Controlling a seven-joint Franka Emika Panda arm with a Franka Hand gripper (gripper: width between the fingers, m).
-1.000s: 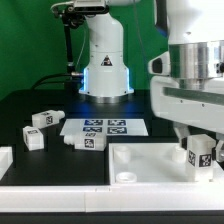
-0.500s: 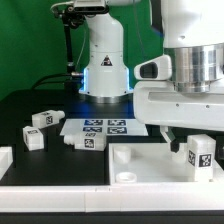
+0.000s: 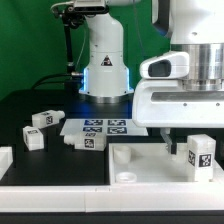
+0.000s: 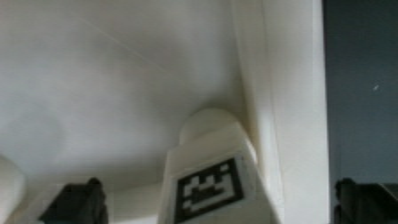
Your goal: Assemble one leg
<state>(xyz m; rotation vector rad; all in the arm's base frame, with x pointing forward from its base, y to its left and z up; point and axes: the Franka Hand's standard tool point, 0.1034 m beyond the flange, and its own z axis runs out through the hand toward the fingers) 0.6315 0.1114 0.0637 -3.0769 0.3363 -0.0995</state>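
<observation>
A leg [image 3: 201, 153], a white stubby block with a marker tag, stands upright on the large flat white piece [image 3: 140, 160] near that piece's corner at the exterior view's right. It also shows in the wrist view [image 4: 214, 170]. My gripper [image 3: 196, 146] straddles the leg from above. In the wrist view the gripper [image 4: 217, 200] has its dark fingertips [image 4: 73, 201] on either side of the leg, with a gap on each side. The jaws are open and do not touch the leg.
Three more legs lie on the black table at the exterior view's left: one [image 3: 42, 119], one [image 3: 34, 138] and one [image 3: 88, 142]. The marker board [image 3: 105, 127] lies behind them. The arm's base [image 3: 105, 70] stands at the back.
My hand has turned about its upright axis above the leg. The leg has stayed on the same spot of the flat white piece.
</observation>
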